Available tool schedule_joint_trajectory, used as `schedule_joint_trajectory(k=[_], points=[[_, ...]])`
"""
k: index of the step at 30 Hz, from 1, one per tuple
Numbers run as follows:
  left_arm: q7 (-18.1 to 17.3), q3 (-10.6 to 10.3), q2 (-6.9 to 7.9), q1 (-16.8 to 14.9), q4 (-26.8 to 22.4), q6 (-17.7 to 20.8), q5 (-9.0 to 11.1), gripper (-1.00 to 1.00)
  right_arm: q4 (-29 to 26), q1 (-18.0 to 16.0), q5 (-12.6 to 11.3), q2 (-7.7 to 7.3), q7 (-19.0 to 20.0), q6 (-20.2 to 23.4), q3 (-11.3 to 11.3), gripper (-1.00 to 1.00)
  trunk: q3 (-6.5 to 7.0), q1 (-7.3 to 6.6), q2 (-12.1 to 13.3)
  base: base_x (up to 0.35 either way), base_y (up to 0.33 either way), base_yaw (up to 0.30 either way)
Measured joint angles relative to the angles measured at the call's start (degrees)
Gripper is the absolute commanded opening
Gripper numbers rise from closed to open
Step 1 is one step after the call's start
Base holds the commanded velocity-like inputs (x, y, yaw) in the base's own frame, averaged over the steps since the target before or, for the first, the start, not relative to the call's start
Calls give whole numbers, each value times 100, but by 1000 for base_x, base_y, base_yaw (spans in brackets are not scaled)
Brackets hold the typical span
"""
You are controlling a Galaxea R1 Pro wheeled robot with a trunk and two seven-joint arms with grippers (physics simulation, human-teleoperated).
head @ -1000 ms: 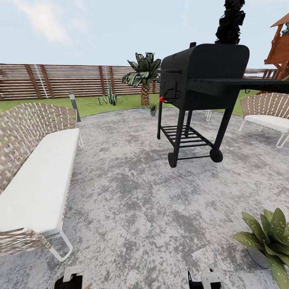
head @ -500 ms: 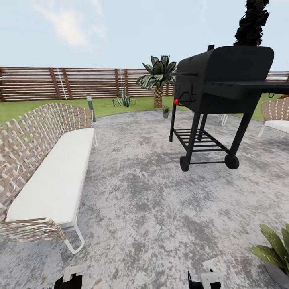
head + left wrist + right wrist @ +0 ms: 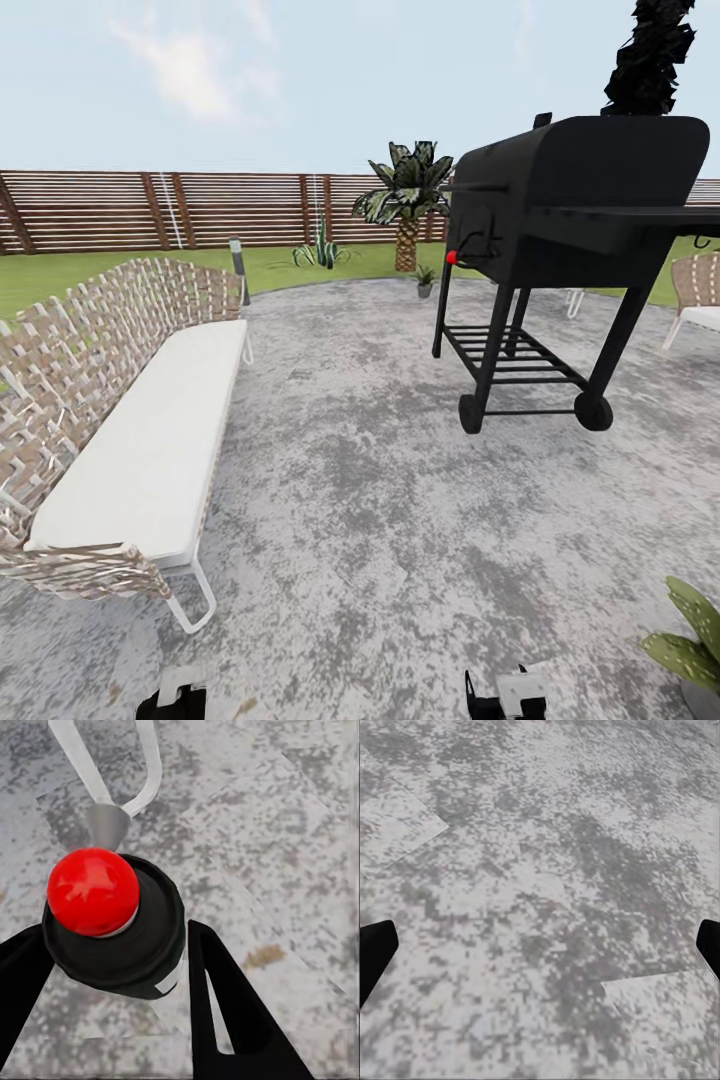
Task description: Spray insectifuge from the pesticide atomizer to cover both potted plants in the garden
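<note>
The pesticide atomizer (image 3: 112, 922) is seen from above in the left wrist view, with a red top on a dark round body. My left gripper (image 3: 112, 971) is shut on it, one black finger on each side. My right gripper (image 3: 540, 949) is open over bare paving, its fingertips far apart. One potted plant (image 3: 425, 280) stands far off at the patio's edge by the palm. Spotted green leaves of another potted plant (image 3: 690, 645) show at the lower right corner of the head view. Both arms' ends sit at that view's bottom edge.
A black wheeled grill (image 3: 560, 240) stands ahead to the right. A long woven bench with a white cushion (image 3: 150, 430) runs along the left. A grey lamp post (image 3: 238, 268), a striped agave (image 3: 322, 250), a palm (image 3: 407, 200) and a slat fence (image 3: 150, 210) lie beyond.
The whole head view has shifted: the camera has turned left, so the grill, bench and palm sit further right in the picture. The near potted plant has slid toward the corner.
</note>
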Motion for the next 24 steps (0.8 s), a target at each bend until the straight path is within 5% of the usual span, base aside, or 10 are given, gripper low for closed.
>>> schedule_joint_trajectory(k=[8, 23, 24], points=[[4, -14, 12, 108, -94, -10, -12, -100, 41, -83, -16, -107, -12, 0, -11, 100, 0, 0, 0, 0, 0, 0], [-6, -20, 3, -259, -585, 373, -192, -100, -332, -79, -30, -110, 6, 308, -1, 100, 0, 0, 0, 0, 0, 0], [-7, -4, 21, -385, -974, 840, -181, -100, -880, -74, -30, -108, 2, 1136, -6, 100, -1, 1, 1, 0, 0, 0]])
